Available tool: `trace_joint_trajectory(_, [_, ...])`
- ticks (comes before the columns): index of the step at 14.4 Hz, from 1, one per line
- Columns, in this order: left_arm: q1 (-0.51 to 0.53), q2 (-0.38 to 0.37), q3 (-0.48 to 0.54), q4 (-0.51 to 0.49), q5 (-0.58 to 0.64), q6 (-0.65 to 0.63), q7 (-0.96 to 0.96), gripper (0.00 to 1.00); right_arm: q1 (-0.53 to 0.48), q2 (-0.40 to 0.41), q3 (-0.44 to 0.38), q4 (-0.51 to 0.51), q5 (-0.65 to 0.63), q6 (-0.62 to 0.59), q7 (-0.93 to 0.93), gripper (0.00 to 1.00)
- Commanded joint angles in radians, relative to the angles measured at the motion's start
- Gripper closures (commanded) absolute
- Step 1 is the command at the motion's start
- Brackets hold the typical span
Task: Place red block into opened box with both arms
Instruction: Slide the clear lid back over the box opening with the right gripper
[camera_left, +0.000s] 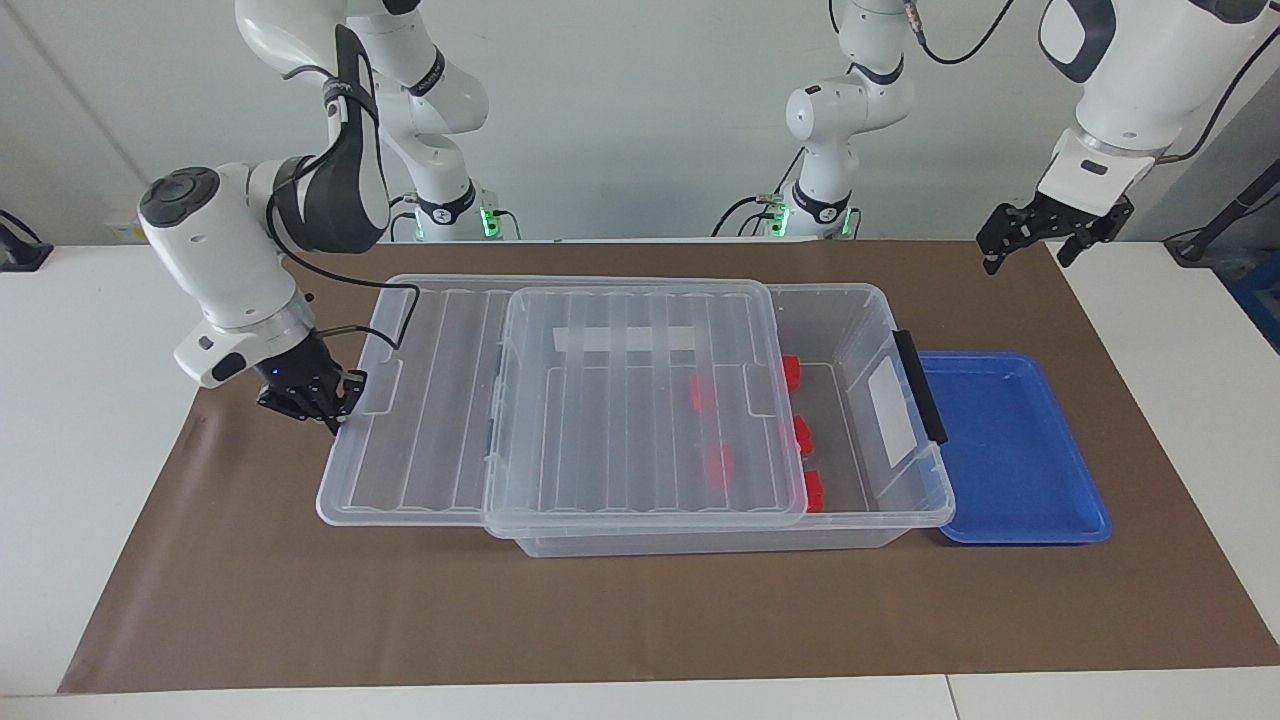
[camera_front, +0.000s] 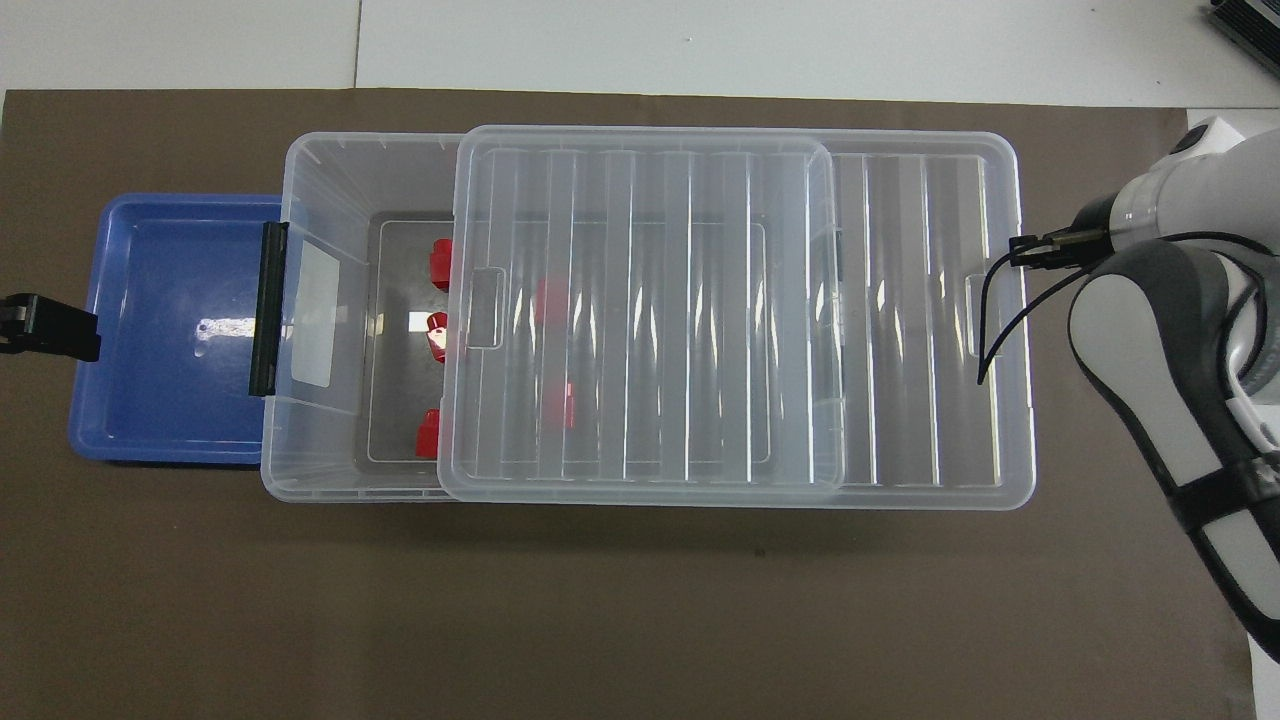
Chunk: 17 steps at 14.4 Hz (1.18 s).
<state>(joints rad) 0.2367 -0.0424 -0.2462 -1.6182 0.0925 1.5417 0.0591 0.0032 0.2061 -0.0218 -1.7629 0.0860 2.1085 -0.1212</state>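
Observation:
The clear box (camera_left: 862, 322) (camera_front: 300, 165) lies lengthwise on the brown mat. Its ribbed lid (camera_left: 600, 420) (camera_front: 650, 300) rests on top and overhangs the box toward the right arm's end. Several red blocks lie on the box floor. Three red blocks show in the uncovered strip, and two more are seen through the lid. My right gripper (camera_left: 320, 405) is shut and pressed against the lid's overhanging end. My left gripper (camera_left: 1028, 250) (camera_front: 60, 328) hangs open and empty, high over the blue tray's outer end.
A shallow blue tray (camera_left: 1010, 450) (camera_front: 170, 320) with nothing in it sits against the box's black end handle (camera_left: 920, 385) (camera_front: 268, 308). The right arm's grey-and-white forearm (camera_front: 1160, 330) fills the mat's corner at that arm's end.

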Motion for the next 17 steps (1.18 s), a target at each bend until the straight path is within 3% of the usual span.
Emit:
trace_joint_trajectory(1, [0.018,-0.054,-0.018,-0.078,-0.016,0.026,0.03,0.0,0.021,-0.002,0.003,-0.006,0.026,0.016,0.035,1.0])
trace_joint_trajectory(10, [0.018,-0.04,-0.013,-0.019,-0.065,0.032,0.035,0.0,0.142,-0.001,0.003,-0.023,0.026,0.041,0.198,1.0])
trace_joint_trajectory(17, [0.019,-0.043,-0.01,-0.037,-0.065,0.04,0.038,0.0,0.205,-0.001,0.003,-0.035,0.026,0.044,0.284,1.0])
